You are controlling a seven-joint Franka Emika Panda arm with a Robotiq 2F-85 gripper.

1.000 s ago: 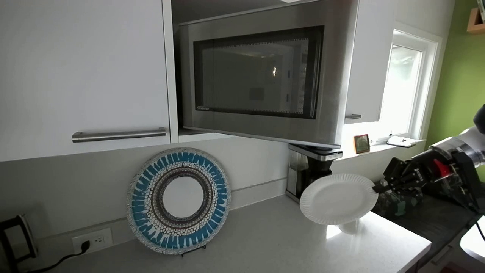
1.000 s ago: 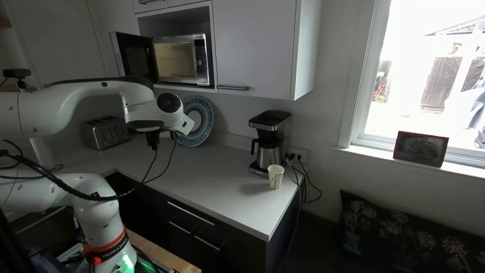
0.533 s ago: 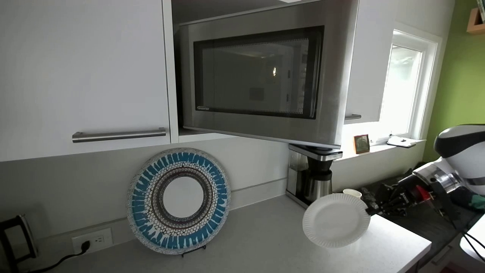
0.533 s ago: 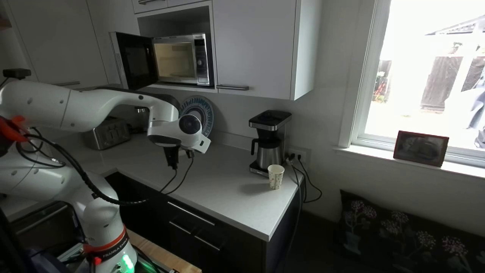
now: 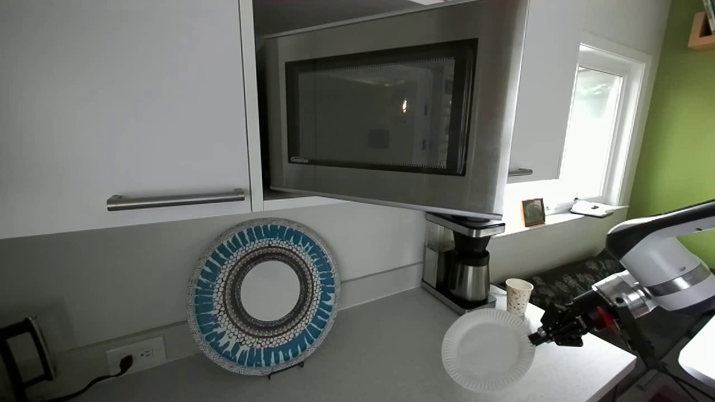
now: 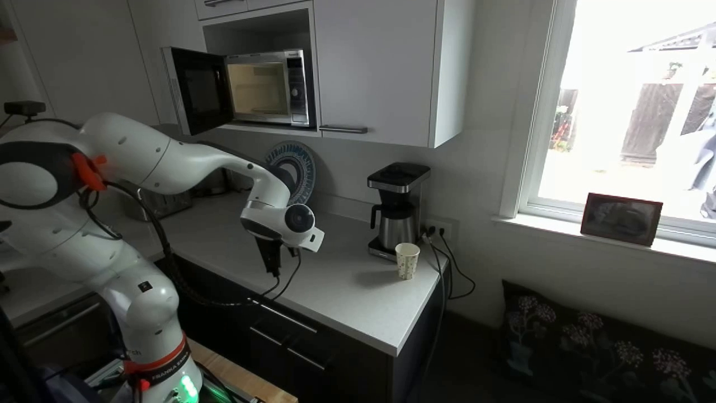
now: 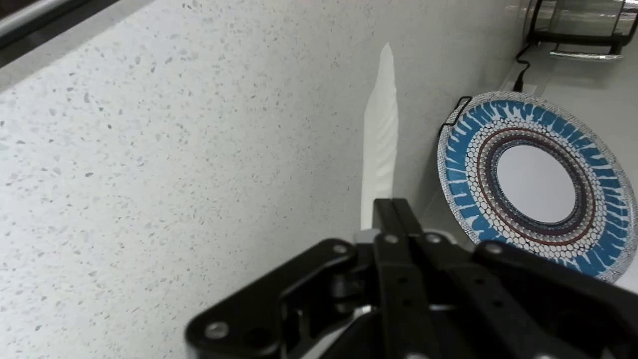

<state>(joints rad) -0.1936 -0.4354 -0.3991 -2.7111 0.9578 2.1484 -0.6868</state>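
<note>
While the gripper [image 5: 535,338] held the white plate [image 5: 486,350] clamped by its three o'clock edge in an exterior view, steeply tilted over the bench [image 5: 380,357], the next move seemingly called for steadiness.

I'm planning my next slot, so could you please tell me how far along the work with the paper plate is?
Done so far, it seems: the gripper has the paper plate pinched at its rim, and the microwave door stands open. In hand: the plate is held tilted over the counter; whether its lower edge touches is unclear. Left: the plate is not yet released, so letting go seems to remain.
</note>
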